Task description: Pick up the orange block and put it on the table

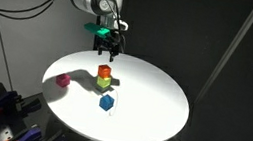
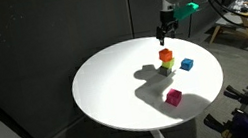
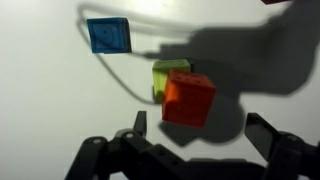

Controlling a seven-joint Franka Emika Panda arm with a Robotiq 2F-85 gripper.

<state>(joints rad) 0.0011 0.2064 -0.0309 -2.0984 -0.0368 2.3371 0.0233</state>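
The orange block [image 1: 104,71] sits on top of a yellow-green cube [image 1: 103,80] on the round white table [image 1: 152,105]. In another exterior view the orange block [image 2: 166,54] tops the same stack [image 2: 167,65]. My gripper [image 1: 107,45] hangs above the stack, apart from it, also seen in an exterior view [image 2: 166,29]. In the wrist view the orange block [image 3: 188,98] lies over the yellow-green cube [image 3: 165,75], and my gripper [image 3: 195,128] is open and empty with a finger on each side.
A blue cube [image 1: 107,102] lies near the stack, also in the wrist view [image 3: 108,35] and an exterior view [image 2: 186,65]. A pink cube [image 1: 62,80] sits near the table edge [image 2: 173,96]. Dark walls surround the table.
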